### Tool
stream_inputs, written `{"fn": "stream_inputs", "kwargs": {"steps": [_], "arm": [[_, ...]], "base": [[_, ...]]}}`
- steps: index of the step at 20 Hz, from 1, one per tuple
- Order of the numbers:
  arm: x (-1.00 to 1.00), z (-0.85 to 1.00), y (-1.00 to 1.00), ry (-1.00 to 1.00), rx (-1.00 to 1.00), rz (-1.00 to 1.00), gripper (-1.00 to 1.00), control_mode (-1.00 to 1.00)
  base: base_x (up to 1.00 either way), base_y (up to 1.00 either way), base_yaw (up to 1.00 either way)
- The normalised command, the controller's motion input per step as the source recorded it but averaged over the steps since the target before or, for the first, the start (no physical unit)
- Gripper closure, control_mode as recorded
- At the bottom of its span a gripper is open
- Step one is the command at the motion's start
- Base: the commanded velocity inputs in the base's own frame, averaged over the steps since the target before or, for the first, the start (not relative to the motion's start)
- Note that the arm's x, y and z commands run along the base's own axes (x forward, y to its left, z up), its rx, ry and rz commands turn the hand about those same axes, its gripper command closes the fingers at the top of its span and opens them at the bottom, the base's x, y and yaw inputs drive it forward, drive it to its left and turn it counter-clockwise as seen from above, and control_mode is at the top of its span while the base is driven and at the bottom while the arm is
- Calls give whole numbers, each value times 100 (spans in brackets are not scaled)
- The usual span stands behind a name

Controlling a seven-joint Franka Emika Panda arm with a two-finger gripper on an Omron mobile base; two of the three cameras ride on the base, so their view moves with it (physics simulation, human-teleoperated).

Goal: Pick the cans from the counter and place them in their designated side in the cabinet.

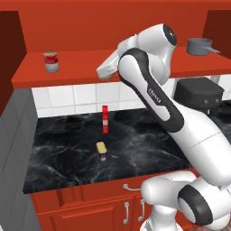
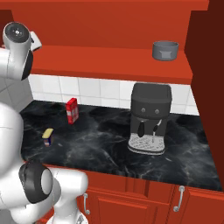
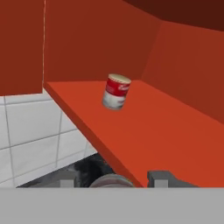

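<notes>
Red shelf (image 1: 67, 76) of the cabinet is met at its front edge, upper centre of the left base view, by the gripper (image 1: 105, 72), clenched on the round can (image 1: 104, 77). The blue tin (image 1: 102, 151) is seen lower centre on the counter (image 1: 58, 153), its long axis seemingly up-down the frame, yellow face uppermost.

At the left of the right base view, the tin's length is slanted toward upper right.

At bottom centre of the hand view, the can's silver rim is level with the shelf lip; it should probably be raised clear, kept upright, and set apart from the red-and-white can (image 3: 117, 91).
</notes>
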Motion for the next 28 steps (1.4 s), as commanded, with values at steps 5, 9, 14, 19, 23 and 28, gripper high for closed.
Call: {"fn": "stream_inputs", "kwargs": {"steps": [5,9,14,19,23,28], "arm": [[21,0,13,0,0,0,100,-100],[18,0,12,0,0,0,100,-100],[19,0,12,0,-1,0,100,-100],[19,0,12,2,-2,0,100,-100],[17,0,12,4,-3,0,100,-100],[17,0,11,2,-1,0,100,-100]], "base": [[0,0,0],[0,0,0],[0,0,0],[0,0,0],[0,0,0],[0,0,0]]}}
